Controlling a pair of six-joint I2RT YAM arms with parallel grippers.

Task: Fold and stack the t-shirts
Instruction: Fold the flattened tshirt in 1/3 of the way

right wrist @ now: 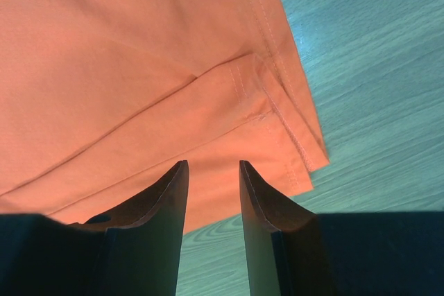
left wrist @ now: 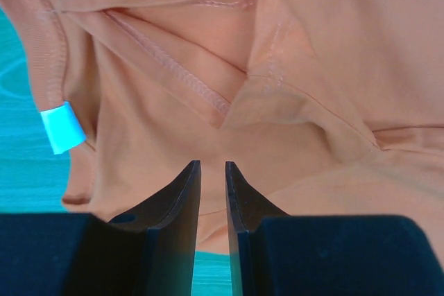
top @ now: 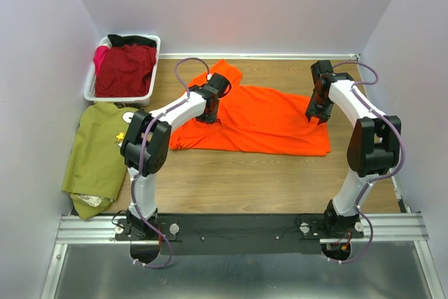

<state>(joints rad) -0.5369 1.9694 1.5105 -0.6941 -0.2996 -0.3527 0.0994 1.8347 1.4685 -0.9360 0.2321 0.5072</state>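
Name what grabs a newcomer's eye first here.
The bright orange t-shirt spread across the table, with the left gripper over its collar end and the right gripper over its hem corner, both open. Next, the olive green shirt at the left edge and the white basket of dark red clothing behind it.

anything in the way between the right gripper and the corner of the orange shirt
Nothing visible. The right gripper hangs over the orange t-shirt with its fingers apart, close to the stitched corner. Only bare cloth shows between them, with the wooden table beside it.
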